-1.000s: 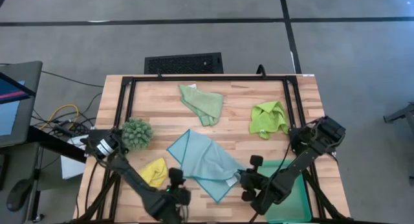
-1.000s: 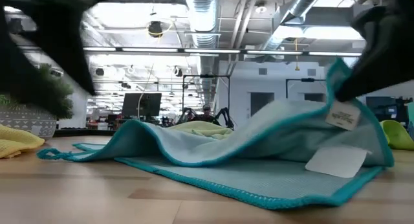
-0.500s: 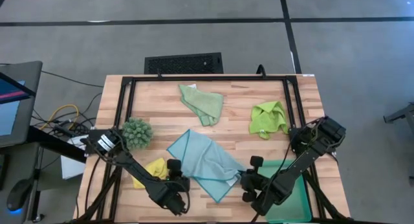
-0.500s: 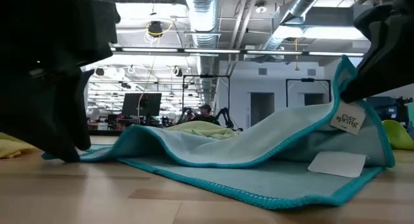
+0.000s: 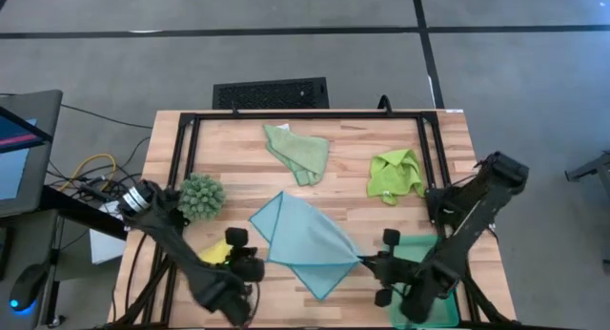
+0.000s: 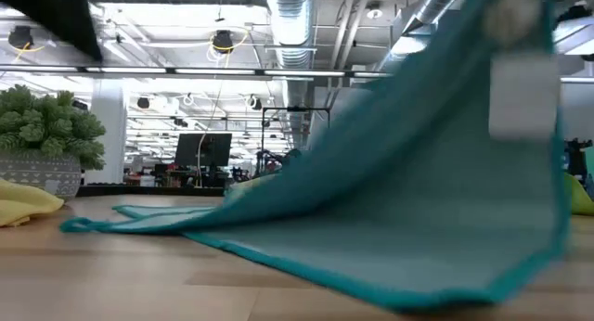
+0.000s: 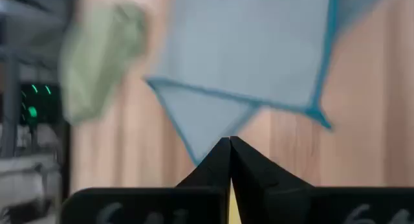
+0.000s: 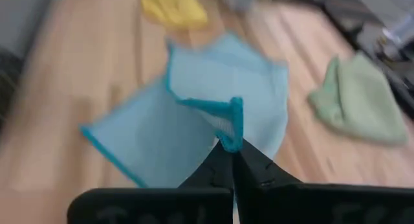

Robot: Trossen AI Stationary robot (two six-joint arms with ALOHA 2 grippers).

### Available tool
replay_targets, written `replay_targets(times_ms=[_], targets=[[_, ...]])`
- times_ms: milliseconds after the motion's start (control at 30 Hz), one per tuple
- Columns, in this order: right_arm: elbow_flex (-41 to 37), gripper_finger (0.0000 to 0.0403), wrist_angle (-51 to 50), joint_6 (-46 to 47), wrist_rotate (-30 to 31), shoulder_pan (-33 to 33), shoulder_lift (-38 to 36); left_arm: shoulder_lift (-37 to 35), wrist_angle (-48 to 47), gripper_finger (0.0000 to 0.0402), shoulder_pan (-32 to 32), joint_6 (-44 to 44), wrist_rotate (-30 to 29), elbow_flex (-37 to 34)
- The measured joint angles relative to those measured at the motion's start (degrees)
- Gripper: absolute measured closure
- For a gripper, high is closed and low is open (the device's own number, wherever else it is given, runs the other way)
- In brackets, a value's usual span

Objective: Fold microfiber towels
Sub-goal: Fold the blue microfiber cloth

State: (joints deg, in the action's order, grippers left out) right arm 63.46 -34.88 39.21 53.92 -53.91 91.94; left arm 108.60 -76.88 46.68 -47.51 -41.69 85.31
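Two grippers pinched shut — right gripper point(image 8: 231, 153) holding light blue towel point(image 5: 305, 239) corner, label unreadable

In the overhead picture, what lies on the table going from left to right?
Dark-green spiky clump → yellow towel → light blue towel → lime green towel → teal tray.

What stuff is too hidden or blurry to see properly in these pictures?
- Small yellow microfiber towel: high view, partly covered by the left arm.
- Teal plastic tray: high view, mostly hidden under the right arm.
- White tag on the light blue microfiber towel: low view, too blurred to read.
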Motion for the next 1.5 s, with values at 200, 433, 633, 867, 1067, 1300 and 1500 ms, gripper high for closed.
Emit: replay_targets(times_ms=[200, 433, 633, 867, 1067, 1300, 1500], targets=[[0.1, 0.0383, 6.8, -8.0, 1.8, -2.2, -8.4, -2.8, -0.4, 0.0401, 4.7, -1.2, -9.7, 8.5], [0.1, 0.0385, 3.9, -8.6, 1.7, -0.5, -9.1, -0.1, 15.1, 0.0374, 2.9, 8.9, -8.7, 2.4], [0.0, 0.0383, -2.9, -1.7, 1.2, 2.2, -6.9, 0.4, 49.4, 0.0288, -2.1, 27.1, 5.4, -11.3], [0.0, 0.0383, -4.1, 0.3, -0.1, 3.0, -6.3, 0.4, 71.0, 0.0248, -6.6, 41.6, 15.6, -21.4], [0.0, 0.0381, -3.9, 0.3, 0.0, 2.5, -6.3, 3.1, 81.7, 0.0262, -9.4, 50.2, 20.5, -24.6], [0.0, 0.0380, -3.7, 0.4, 0.0, 2.2, -6.3, 8.1, 82.0, 0.0278, -11.9, 52.6, 22.4, -21.3], [0.0, 0.0378, -3.7, 0.4, -0.1, 2.2, -6.3, 8.6, 76.9, 0.0336, -12.3, 51.8, 22.3, -19.0]])
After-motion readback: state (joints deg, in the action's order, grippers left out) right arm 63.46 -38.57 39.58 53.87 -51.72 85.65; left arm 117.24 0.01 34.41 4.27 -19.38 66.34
